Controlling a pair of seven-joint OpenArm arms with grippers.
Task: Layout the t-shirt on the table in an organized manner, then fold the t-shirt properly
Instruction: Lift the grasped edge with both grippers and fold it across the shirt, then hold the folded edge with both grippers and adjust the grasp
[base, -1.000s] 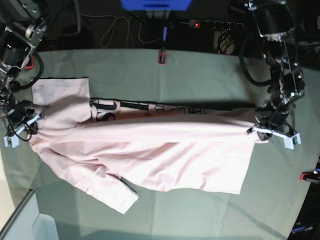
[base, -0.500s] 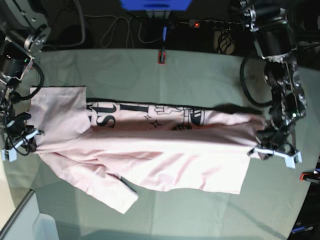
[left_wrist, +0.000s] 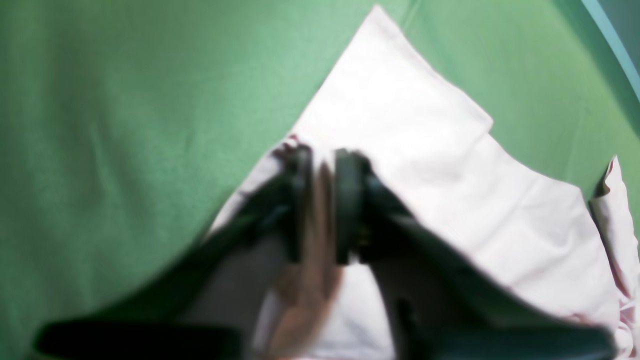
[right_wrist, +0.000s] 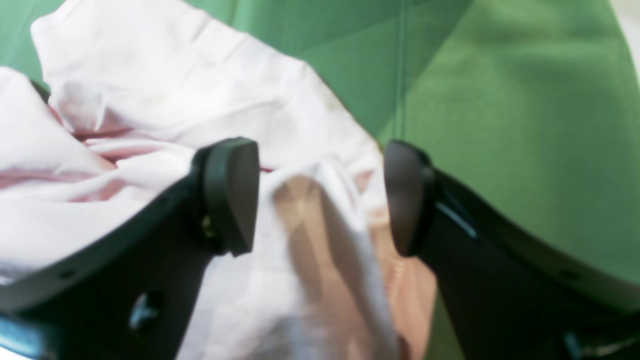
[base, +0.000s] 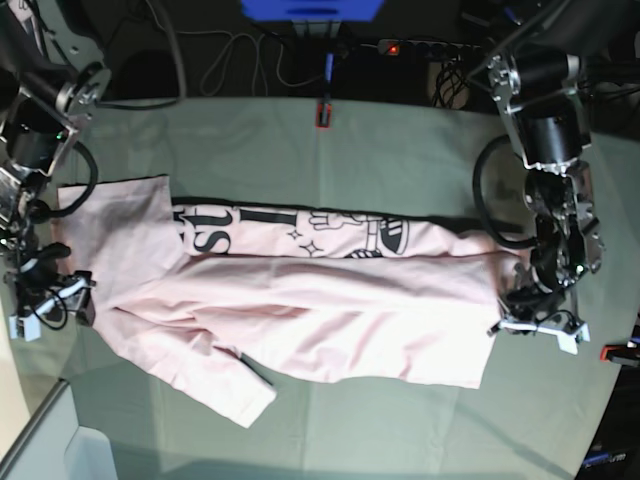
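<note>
The t-shirt (base: 300, 300) lies stretched across the middle of the table (base: 400, 140), folded lengthwise, with a strip of lettering showing along its upper edge and one sleeve sticking out at lower left. The right claw (right_wrist: 320, 195), at the frame's left edge in the base view, stands wide apart with a ridge of cloth loose between its pads. The left claw (left_wrist: 322, 200), at the shirt's right end, is only slightly parted; whether it grips the cloth I cannot tell. Laying out looks largely done; the sleeve and cross folds remain.
</note>
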